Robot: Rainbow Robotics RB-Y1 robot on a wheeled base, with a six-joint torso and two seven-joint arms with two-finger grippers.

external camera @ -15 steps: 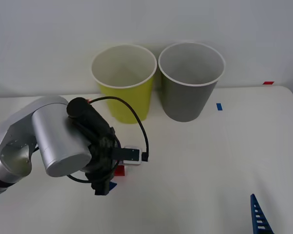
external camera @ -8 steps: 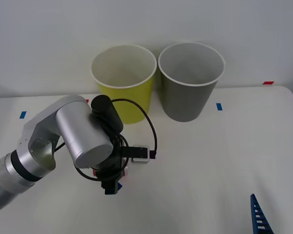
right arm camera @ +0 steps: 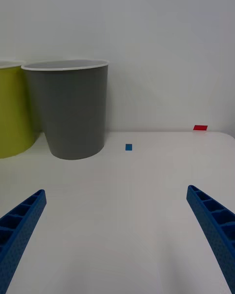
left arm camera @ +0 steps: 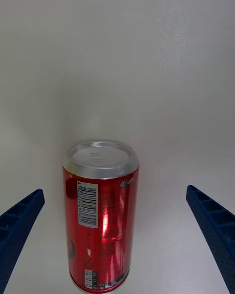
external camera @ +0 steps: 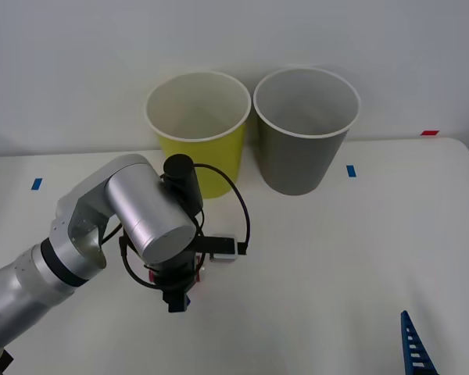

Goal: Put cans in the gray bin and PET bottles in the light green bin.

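Aluminium is showing red between the blue ribbed fingers of the left gripper, which is spread wide and reaching down at the near left of the white table; the small red drink can with silver ends and a white barcode patch is lying on its side between those fingers, nearer one than the other, with neither touching it. Farther back, the tall tapered yellow-green bin with a white rim is standing just left of the same-shaped gray bin, their rims nearly meeting. At the near right, the right gripper is waiting high over the table, its fingers likewise apart and holding nothing. Since the can is sitting off-centre, closing could be pushing it so it rolls or skids away; carried toward the far right, it could also be dropping into the green bin instead of the gray one.
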